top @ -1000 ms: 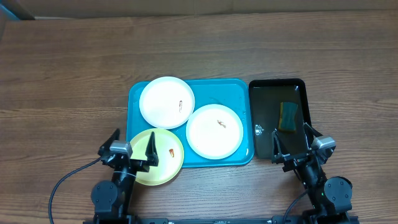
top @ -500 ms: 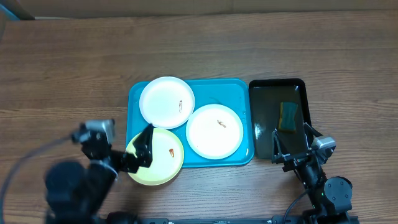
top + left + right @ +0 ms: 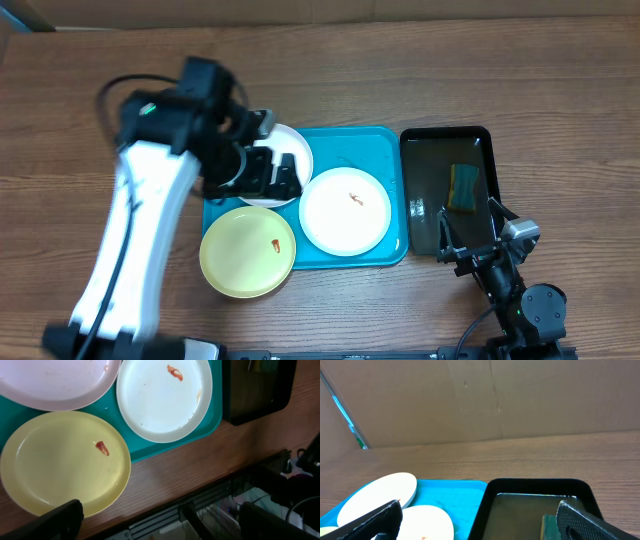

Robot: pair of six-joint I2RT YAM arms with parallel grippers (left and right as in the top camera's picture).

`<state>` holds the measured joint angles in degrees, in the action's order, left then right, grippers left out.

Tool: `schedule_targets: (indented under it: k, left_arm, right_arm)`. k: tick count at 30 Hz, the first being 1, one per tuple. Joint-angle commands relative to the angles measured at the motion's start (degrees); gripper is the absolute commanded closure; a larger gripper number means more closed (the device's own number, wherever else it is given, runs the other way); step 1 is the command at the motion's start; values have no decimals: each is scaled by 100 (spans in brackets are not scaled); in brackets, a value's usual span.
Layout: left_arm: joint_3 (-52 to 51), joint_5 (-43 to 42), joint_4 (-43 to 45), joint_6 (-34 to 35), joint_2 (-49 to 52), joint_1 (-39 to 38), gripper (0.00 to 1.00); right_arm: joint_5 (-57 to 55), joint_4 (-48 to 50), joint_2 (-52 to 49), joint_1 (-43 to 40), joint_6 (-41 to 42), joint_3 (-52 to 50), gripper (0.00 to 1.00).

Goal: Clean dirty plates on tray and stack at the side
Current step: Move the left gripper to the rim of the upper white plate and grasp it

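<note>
As L end effector point(image 3: 272, 178) hovers, yellow plate point(image 3: 248, 252) overhangs tray point(image 3: 350, 145) edge.

Rear plate point(image 3: 291, 147) and right plate point(image 3: 345, 210) lie on the tray point(image 3: 380, 145); front plate point(image 3: 247, 252) overhangs its front-left corner. Rightward, a smaller tray point(image 3: 425, 170) holds a sponge point(image 3: 463, 187).

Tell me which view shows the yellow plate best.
Overhead: the yellow plate shows whole, overhanging the near left corner of the tray. Left wrist shows it closer, smear clearer, its near edge nicked by a fingertip. Right wrist shows none of it for certain.
</note>
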<state>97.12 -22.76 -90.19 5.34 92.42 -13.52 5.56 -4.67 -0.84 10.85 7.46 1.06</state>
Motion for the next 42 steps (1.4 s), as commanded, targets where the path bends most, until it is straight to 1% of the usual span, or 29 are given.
schedule_targets:
  k: [1, 2, 3, 4, 5, 6, 7, 8, 9, 15, 17, 20, 23, 25, 26, 28, 29, 30, 32, 35, 36, 39, 42]
  left_arm:
    - [-9, -59, 212, -146, 348, -341, 0]
    - [-90, -57, 361, -122, 415, -433, 7]
    - [-203, 4, 555, -20, 461, -533, 18]
    - [-310, 136, 719, 131, 470, -614, 26]
    - [-437, 304, 892, 319, 470, -686, 32]
    - [-568, 468, 1054, 511, 459, -750, 42]
    - [-717, 654, 1220, 710, 457, -809, 68]
    - [-846, 793, 1344, 876, 459, -848, 92]
    - [-1075, 946, 1556, 1060, 459, -903, 96]
    - [-2044, 1010, 2625, 1104, 466, -951, 96]
    - [-2350, 1010, 3018, 1102, 474, -949, 92]
    - [-2721, 1034, 3508, 1099, 476, -938, 93]
    - [-2931, 1062, 3722, 1102, 476, -938, 90]
    - [-3001, 1145, 3727, 1099, 476, -938, 91]
    - [-3029, 1180, 3731, 1099, 476, -938, 91]
    - [-3058, 1303, 3777, 1102, 476, -938, 85]
    - [-3069, 1384, 3821, 1104, 476, -938, 78]
    - [-3077, 1436, 3853, 1126, 476, -940, 77]
    - [-3134, 1438, 3930, 1283, 476, -938, 77]
    - [-3287, 1440, 4098, 1604, 476, -944, 83]
    - [-3370, 1445, 4207, 1659, 476, -944, 83]
    - [-3676, 1440, 4625, 1659, 476, -944, 83]
    - [-3838, 1438, 4830, 1703, 476, -944, 83]
  right_arm:
    - [-9, 28, 61, -33, -2, -59, 0]
    - [-9, 28, 61, -33, -2, -59, 0]
    - [-9, 28, 61, -33, -2, -59, 0]
    - [-9, 28, 61, -33, -2, -59, 0]
    - [-9, 28, 61, -33, -2, -59, 0]
    - [-9, 28, 61, -33, -2, -59, 0]
    - [-9, 28, 61, -33, -2, -59, 0]
    - [-9, 28, 61, -33, -2, -59, 0]
    - [-9, 28, 61, -33, -2, -59, 0]
    - [-9, 28, 61, -33, -2, -59, 0]
    - [-9, 28, 61, -33, -2, -59, 0]
    - [-9, 28, 61, -33, -2, -59, 0]
    - [-9, 28, 61, -33, -2, -59, 0]
    - [-9, 28, 61, -33, -2, -59, 0]
    - [-9, 28, 61, -33, -2, -59, 0]
    - [-9, 28, 61, -33, -2, -59, 0]
    - [-9, 28, 61, -33, -2, -59, 0]
    - [-9, 28, 61, -33, -2, -59, 0]
    - [-9, 28, 61, -33, -2, -59, 0]
    - [-9, 28, 61, -33, -2, -59, 0]
    - [-9, 28, 61, -33, -2, -59, 0]
    - [-9, 28, 61, -33, -2, -59, 0]
    - [-9, 28, 61, -33, -2, -59, 0]
